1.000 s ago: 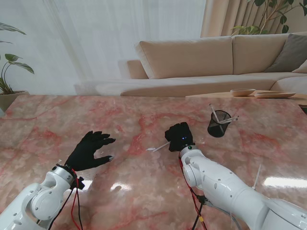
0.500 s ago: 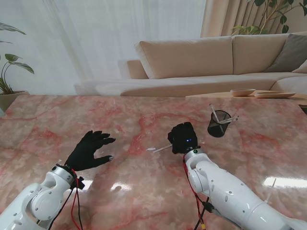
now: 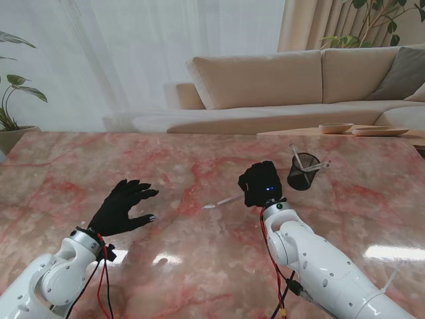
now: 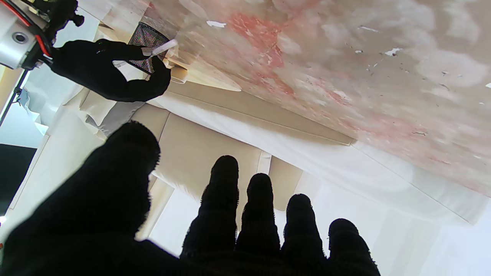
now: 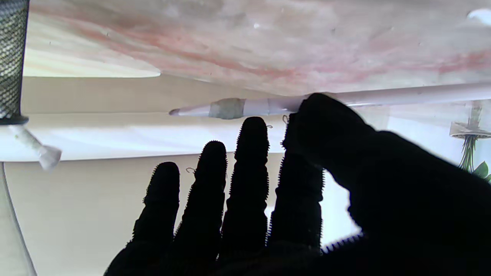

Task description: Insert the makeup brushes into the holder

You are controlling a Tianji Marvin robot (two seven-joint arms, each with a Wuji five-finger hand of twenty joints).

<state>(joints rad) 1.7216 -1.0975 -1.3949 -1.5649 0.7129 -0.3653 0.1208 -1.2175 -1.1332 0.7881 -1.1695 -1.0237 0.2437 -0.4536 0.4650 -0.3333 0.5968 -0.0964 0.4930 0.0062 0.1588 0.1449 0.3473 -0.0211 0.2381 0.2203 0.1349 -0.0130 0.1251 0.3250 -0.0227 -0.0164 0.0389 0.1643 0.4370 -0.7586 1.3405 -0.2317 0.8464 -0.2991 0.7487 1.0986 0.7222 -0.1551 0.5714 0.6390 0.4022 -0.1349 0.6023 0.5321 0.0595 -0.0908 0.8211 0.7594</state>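
Note:
A black mesh holder (image 3: 303, 171) stands on the pink marble table (image 3: 199, 266) at the right, with two white brushes (image 3: 295, 156) leaning out of it. Just left of it, my right hand (image 3: 260, 184) is shut on a white makeup brush (image 3: 222, 201) whose end sticks out toward the left. In the right wrist view the thumb (image 5: 330, 126) pins the brush (image 5: 268, 105) against the fingers, and the holder (image 5: 11, 57) is at the edge. My left hand (image 3: 123, 206) hovers open at the left, fingers spread. The left wrist view shows the right hand (image 4: 107, 73) beside the holder (image 4: 147, 36).
A beige sofa (image 3: 279, 80) runs behind the table's far edge. A low wooden table with shallow bowls (image 3: 335, 127) sits at the back right. A potted plant (image 3: 10, 100) stands at the far left. Red cables (image 3: 103, 286) hang from both forearms.
My right hand has lifted the brush higher, with only a small shift sideways. The left hand has stayed where it was.

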